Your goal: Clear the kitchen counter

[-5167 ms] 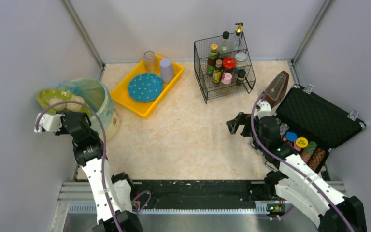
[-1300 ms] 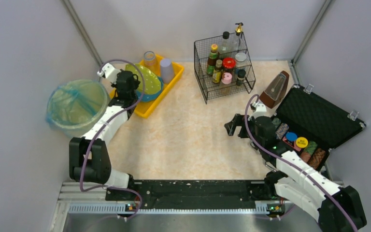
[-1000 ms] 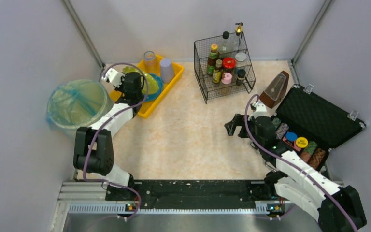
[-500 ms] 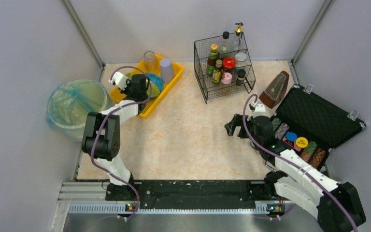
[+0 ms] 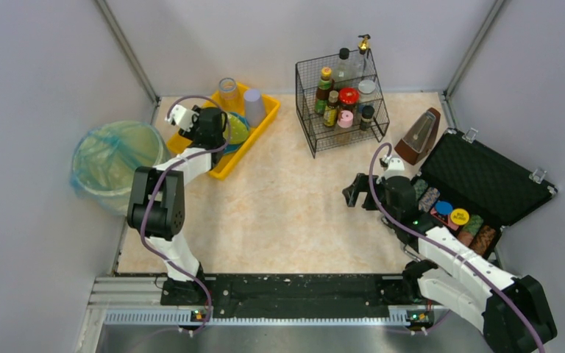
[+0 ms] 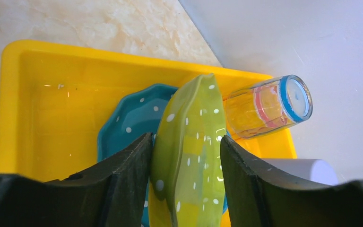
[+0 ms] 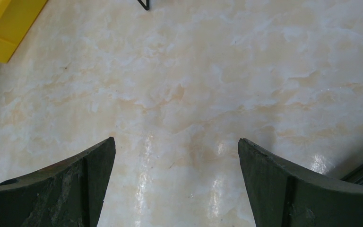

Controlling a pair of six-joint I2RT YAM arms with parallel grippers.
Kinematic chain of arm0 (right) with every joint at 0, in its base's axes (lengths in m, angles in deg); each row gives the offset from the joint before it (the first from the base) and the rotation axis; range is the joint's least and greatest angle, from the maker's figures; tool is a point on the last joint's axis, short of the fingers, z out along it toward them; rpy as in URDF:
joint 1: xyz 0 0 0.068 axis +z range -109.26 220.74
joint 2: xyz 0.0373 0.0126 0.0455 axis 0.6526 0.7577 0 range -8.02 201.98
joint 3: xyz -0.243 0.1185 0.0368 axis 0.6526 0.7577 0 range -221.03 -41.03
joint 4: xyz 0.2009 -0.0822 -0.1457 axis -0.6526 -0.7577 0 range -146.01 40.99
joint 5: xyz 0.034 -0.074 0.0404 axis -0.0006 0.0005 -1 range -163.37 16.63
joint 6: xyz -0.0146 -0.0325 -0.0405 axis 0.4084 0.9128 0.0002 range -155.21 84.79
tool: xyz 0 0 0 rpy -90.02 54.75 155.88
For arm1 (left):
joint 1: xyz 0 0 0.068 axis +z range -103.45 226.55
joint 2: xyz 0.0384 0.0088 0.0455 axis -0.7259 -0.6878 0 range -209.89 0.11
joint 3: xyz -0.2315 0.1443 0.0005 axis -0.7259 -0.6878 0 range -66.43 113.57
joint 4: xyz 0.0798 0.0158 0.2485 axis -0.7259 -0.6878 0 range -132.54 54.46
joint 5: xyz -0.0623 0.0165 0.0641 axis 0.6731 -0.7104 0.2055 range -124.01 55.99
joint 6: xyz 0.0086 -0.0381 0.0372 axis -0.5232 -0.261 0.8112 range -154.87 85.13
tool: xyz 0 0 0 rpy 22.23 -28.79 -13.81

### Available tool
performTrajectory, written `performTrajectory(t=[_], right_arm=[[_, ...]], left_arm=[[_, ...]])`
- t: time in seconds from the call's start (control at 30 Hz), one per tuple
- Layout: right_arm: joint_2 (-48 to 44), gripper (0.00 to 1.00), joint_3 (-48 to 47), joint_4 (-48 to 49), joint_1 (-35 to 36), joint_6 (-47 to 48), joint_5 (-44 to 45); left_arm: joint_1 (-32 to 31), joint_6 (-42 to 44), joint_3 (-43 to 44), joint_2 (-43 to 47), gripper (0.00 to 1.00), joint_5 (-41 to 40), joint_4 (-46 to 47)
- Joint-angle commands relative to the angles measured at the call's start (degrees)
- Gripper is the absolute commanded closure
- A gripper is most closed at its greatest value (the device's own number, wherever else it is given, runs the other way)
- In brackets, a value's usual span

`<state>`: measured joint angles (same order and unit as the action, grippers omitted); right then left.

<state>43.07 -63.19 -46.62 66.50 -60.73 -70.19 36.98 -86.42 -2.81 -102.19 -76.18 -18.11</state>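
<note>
The cream, marbled kitchen counter point(image 5: 287, 198) fills the booth between grey walls point(image 5: 37, 73), with a black rail point(image 5: 301, 287) along its near edge.
At the far left, the left gripper point(image 6: 184, 139) has its jaws parted astride a tilted green plate point(image 6: 189, 156) in the yellow tray point(image 6: 52, 94) (a blue plate point(image 6: 123, 123) lies underneath). The right gripper point(image 7: 176, 142) hangs wide open over the counter's right side.

Plain grey walls close the scene in: the left wall point(image 5: 37, 66), the far wall point(image 5: 294, 29) and the right wall point(image 5: 544, 73), joined by slanted metal corner struts point(image 5: 129, 55). A black rail point(image 5: 301, 290) runs along the near edge, with a steel sheet point(image 5: 301, 340) nearer still. The light is soft and even
</note>
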Motion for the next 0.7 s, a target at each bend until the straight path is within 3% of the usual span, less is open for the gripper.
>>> performTrajectory(t=[0.0, 0.67], right_arm=[[0.1, 0.01, -0.6, 2.5, 0.6, 0.5, 0.8], [0.2, 0.01, -0.5, 2.8, 1.0, 0.5, 0.8]], left_arm=[[0.5, -0.8, 2.5, -0.6, 0.39, 2.5, 2.4], [1.5, 6.4, 7.3, -3.9, 0.20, 5.8, -13.4]])
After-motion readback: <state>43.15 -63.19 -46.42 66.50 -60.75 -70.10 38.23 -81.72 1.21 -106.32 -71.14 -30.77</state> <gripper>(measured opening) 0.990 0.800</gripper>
